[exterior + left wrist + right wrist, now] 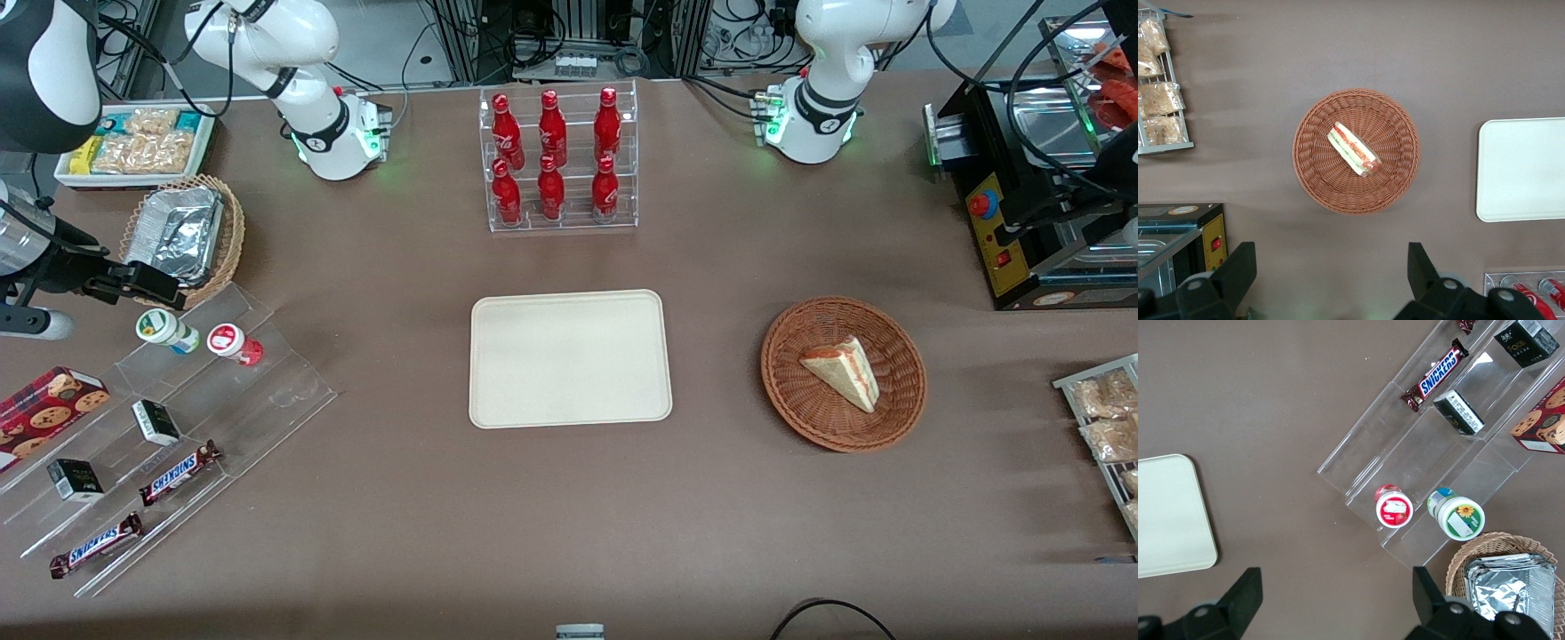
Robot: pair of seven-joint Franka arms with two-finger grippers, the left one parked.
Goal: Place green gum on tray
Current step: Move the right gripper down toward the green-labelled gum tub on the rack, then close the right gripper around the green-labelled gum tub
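The green gum (166, 331), a small bottle with a white lid bearing a green mark, stands on the top step of a clear acrylic stand (222, 391); it also shows in the right wrist view (1458, 515). A red-lidded bottle (233, 343) stands beside it, also in the right wrist view (1394, 507). The cream tray (569, 358) lies flat and bare at the table's middle; its corner shows in the right wrist view (1168, 517). My gripper (147, 283) hangs above the table, slightly farther from the front camera than the gum. It is open and empty (1335, 587), with only brown table between its fingers (1248, 585).
The stand's lower steps hold two Snickers bars (178, 472) and small dark boxes (156, 421), and the top step a cookie box (49, 404). A wicker basket with foil trays (182, 236) sits close by the gripper. A cola bottle rack (558, 160) and a sandwich basket (843, 373) stand elsewhere.
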